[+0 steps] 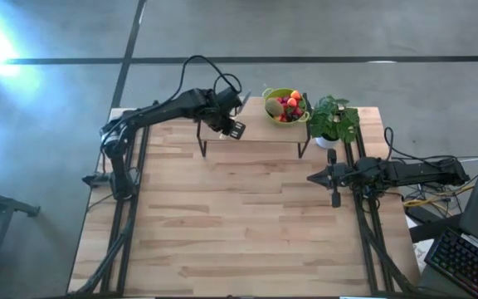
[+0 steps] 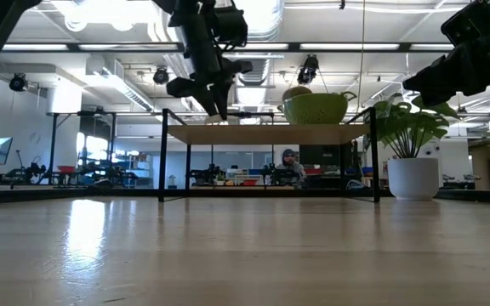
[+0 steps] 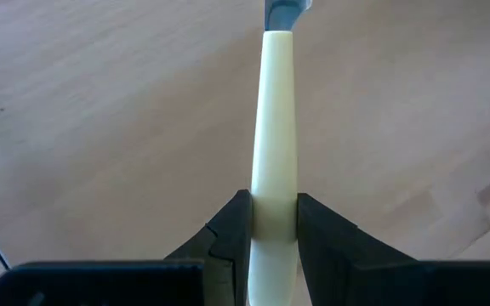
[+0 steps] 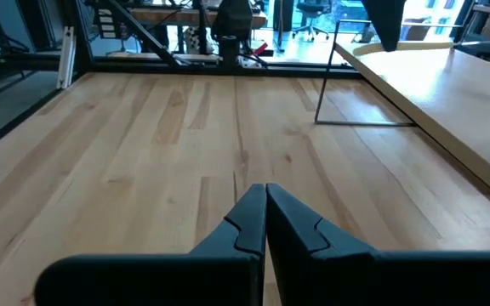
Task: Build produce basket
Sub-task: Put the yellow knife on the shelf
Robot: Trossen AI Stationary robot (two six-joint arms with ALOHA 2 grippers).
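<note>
Left claw [image 3: 273, 223], one knife [image 3: 276, 127]

Colour-wise: lime-green basket [image 1: 303, 109] packed with red, orange and dark purple produce [image 1: 290, 108] plus one brownish-green fruit [image 1: 274, 107]. Pale yellow knife handle [image 3: 275, 136], grey blade. Leafy green plant [image 1: 335, 118] in a white pot [image 2: 413, 178]. Light striped wood table [image 1: 247, 216], black arms.

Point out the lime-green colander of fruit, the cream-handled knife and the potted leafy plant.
Lime-green colander [image 1: 306, 106]: high view, on its rim's right side.
Cream-handled knife [image 3: 276, 127]: left wrist view, mid-handle.
Potted leafy plant [image 2: 413, 179]: low view, on its white pot.
</note>
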